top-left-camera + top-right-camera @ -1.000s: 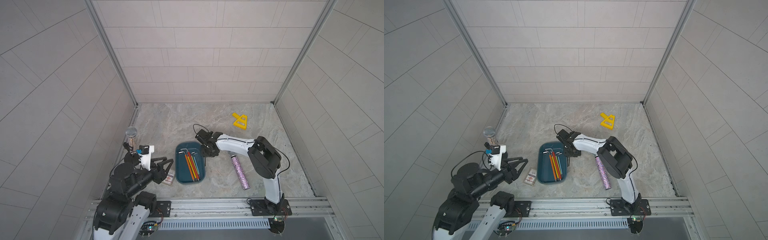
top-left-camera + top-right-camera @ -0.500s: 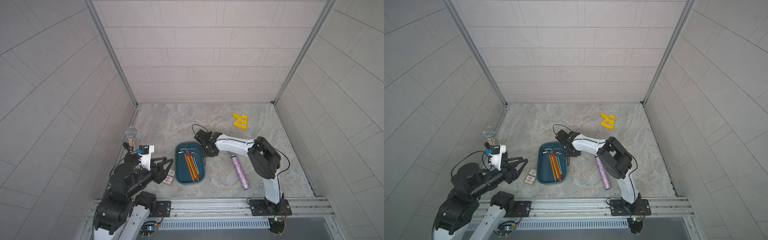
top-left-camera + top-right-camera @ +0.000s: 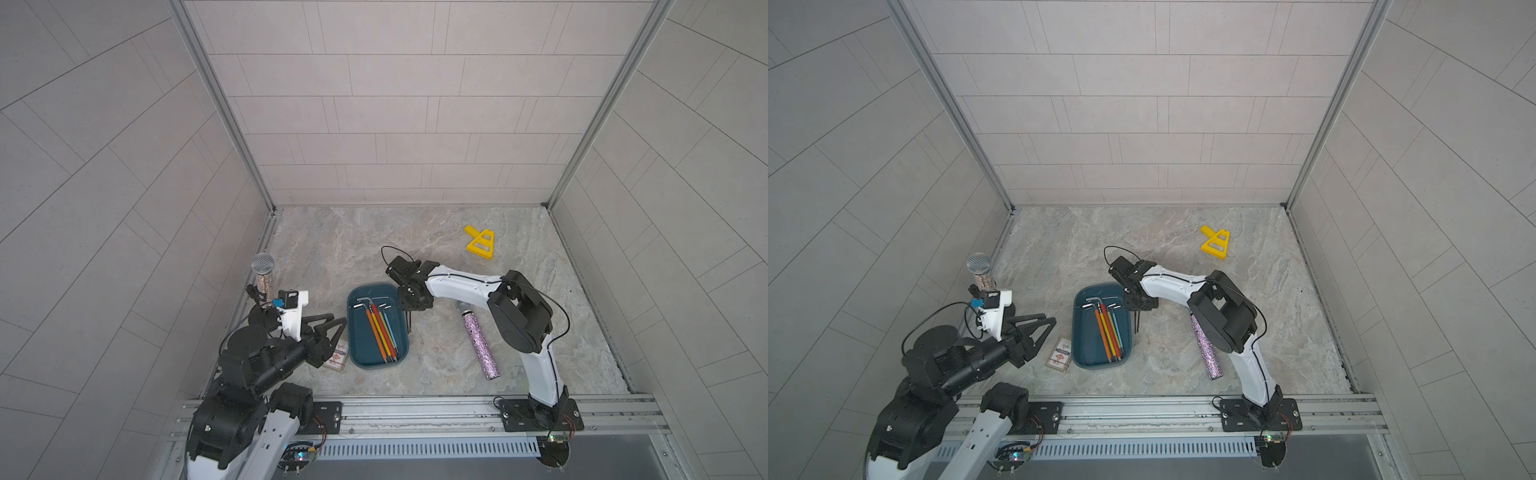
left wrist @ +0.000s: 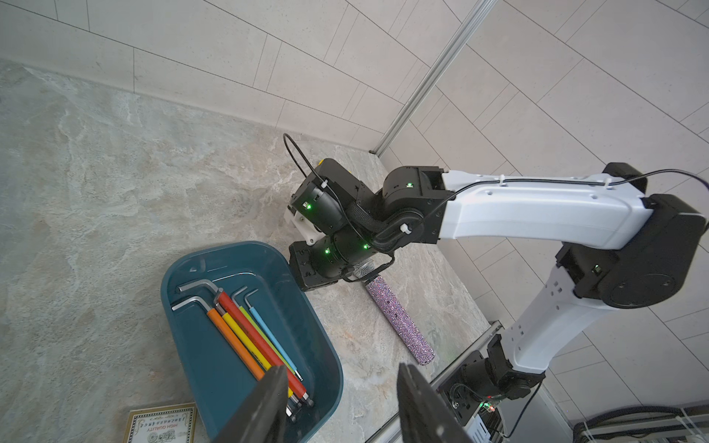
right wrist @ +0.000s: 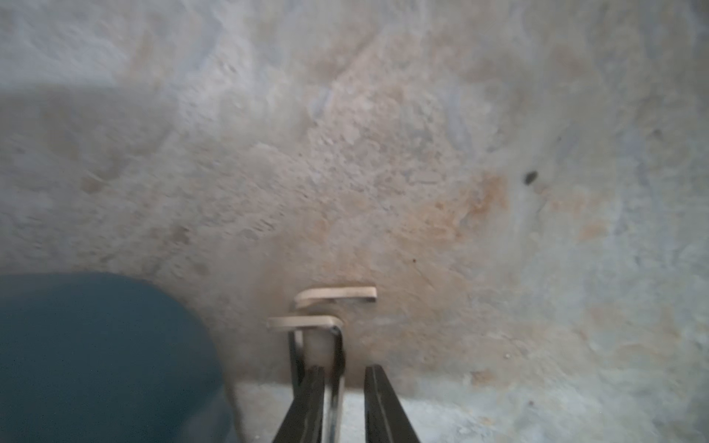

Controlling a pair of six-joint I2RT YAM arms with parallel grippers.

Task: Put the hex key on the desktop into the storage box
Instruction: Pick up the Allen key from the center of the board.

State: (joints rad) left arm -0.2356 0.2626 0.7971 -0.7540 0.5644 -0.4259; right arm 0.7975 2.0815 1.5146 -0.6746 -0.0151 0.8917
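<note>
While the storage box [image 3: 363, 353] holds coloured keys [image 3: 380, 330], right tool [image 5: 345, 370] straddles one hex key [image 5: 303, 322]; left tool [image 4: 341, 368] gapes.

The storage box [image 3: 360, 347], a shallow teal-blue tub with rounded corners, sits open-topped on the marble desktop [image 3: 332, 249] at lower centre of both top views, its long side running toward the bottom edge. Inside it lie sleeved hex keys [image 4: 245, 337] in orange, red, yellow and blue, side by side, bent ends at the far end. Two thin bare hex keys [image 5: 307, 322] are outside the box, just beside its right wall, short arms pointing opposite ways
</note>
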